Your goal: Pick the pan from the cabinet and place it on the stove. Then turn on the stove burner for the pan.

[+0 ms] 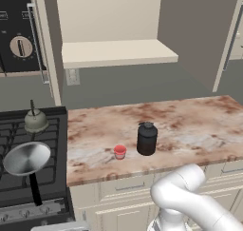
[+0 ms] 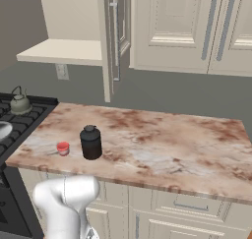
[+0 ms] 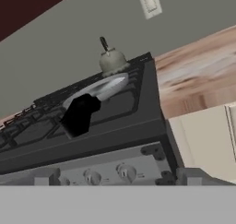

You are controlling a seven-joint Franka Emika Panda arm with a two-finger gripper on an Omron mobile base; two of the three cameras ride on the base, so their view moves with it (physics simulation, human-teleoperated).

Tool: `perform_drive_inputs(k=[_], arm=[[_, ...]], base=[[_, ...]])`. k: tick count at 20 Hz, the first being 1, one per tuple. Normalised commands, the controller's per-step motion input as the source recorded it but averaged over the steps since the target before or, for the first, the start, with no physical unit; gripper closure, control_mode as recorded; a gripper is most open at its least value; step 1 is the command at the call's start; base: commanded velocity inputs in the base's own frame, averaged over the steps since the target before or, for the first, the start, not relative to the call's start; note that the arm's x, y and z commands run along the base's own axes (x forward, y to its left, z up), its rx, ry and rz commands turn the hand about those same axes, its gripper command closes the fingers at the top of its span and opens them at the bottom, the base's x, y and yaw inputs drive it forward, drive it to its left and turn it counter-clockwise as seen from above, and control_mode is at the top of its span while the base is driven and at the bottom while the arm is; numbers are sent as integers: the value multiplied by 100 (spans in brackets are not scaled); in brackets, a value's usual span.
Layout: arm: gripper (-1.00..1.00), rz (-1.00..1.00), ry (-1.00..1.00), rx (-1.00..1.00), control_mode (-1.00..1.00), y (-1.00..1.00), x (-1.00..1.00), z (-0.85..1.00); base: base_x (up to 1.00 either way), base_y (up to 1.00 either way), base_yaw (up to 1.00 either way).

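Observation:
The silver pan point(image 1: 27, 158) sits on the front right grate of the black stove point(image 1: 52, 135), its black handle point(image 1: 34, 187) pointing toward the front edge. From the hand view, the pan point(image 3: 99, 88) lies beyond the stove's silvery knob strip point(image 3: 110, 170), and its handle end point(image 3: 79, 114) faces the camera. My gripper point(image 3: 118, 178) is low in front of the strip, open, its fingertips point(image 3: 46, 177) wide apart with nothing between them. The cabinet point(image 1: 118, 52) stands open with a bare shelf; it also shows in the right base view point(image 2: 64, 51).
A small grey-green kettle point(image 1: 35, 120) stands on the rear burner behind the pan. On the marble counter point(image 1: 199, 125) are a black jar point(image 1: 146, 139) and a small red cup point(image 1: 120, 152). An open cabinet door point(image 2: 115, 36) hangs over the counter. Beige drawers point(image 2: 187, 206) run below.

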Motion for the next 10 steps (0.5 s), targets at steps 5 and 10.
perform_drive_inputs(k=[5, 10], arm=[[-100, 0, 0, 0, -100, 30, 12, -16], [-100, 0, 1, -1, -100, 23, 7, -18]], base=[[0, 0, 0], [0, 0, 0]])
